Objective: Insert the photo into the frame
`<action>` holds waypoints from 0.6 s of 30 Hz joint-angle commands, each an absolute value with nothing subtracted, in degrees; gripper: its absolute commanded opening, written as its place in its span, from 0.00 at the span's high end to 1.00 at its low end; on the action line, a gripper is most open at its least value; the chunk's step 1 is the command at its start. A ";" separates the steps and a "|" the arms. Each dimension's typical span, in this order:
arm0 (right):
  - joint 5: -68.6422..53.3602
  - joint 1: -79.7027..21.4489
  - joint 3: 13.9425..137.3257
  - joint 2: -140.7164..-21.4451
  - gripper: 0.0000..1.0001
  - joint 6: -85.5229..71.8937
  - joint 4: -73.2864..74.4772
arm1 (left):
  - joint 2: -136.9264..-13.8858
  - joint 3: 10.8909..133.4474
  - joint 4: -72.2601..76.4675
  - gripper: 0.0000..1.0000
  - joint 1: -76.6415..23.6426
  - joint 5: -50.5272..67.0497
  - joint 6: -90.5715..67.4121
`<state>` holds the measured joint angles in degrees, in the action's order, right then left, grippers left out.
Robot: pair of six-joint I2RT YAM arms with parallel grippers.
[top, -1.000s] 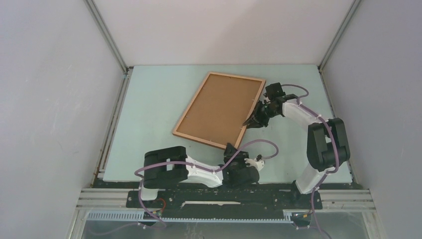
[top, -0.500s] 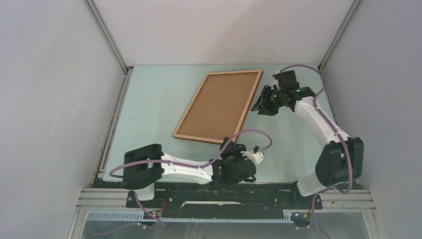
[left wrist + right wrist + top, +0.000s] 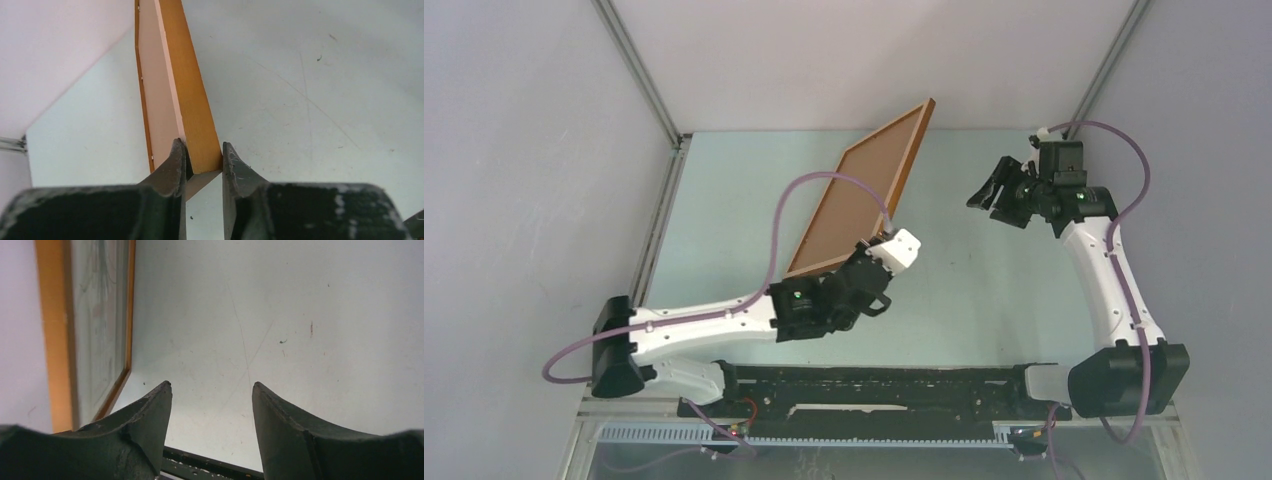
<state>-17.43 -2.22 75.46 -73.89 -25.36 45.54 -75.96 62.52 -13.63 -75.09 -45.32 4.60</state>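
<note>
Judging by the pose, the step is flipping the frame [image 3: 864, 190]: pinch the corner firmly and tip it slowly so it can't swing or slip. The left gripper [image 3: 202, 155] has its jaws nearly closed, clamping the frame's near corner, and the frame is tilted up on edge toward 12 o'clock. The right gripper [image 3: 210, 390] at 2 o'clock is partly open and holds nothing; the photo [image 3: 100, 305] shows faintly inside the frame.

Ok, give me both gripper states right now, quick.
Left gripper: closed on the frame, gripping its edge.
Right gripper: open, holding nothing.
</note>
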 commanded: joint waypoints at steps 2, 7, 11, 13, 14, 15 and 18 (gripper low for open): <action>-19.73 -1.68 73.46 -72.75 0.33 -24.14 45.76 | -69.74 67.55 -13.63 1.00 -73.65 -33.10 -6.35; -21.37 -1.60 71.80 -73.32 0.34 -24.92 44.31 | -63.59 66.02 -13.21 1.00 -72.57 -34.77 -10.68; -22.74 -1.91 71.74 -74.45 0.35 -25.65 44.01 | -57.46 62.18 -11.31 1.00 -68.03 -31.80 -17.35; -22.64 -2.33 71.65 -74.95 0.36 -25.75 44.12 | -53.94 59.71 -9.51 1.00 -64.43 -27.85 -21.36; -22.53 -2.53 71.68 -75.18 0.36 -25.82 44.05 | -52.48 58.80 -9.15 1.00 -62.32 -25.49 -23.15; -22.46 -2.69 71.60 -75.35 0.36 -25.76 44.01 | -51.48 58.33 -9.30 1.00 -60.41 -22.90 -24.53; -21.82 -3.59 69.93 -75.97 0.36 -27.93 42.07 | -50.83 58.32 -12.66 1.00 -56.38 -20.77 -26.46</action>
<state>-21.58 -2.44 71.50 -75.37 -25.76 45.12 -51.88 60.05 -12.71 -60.45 -27.77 -18.90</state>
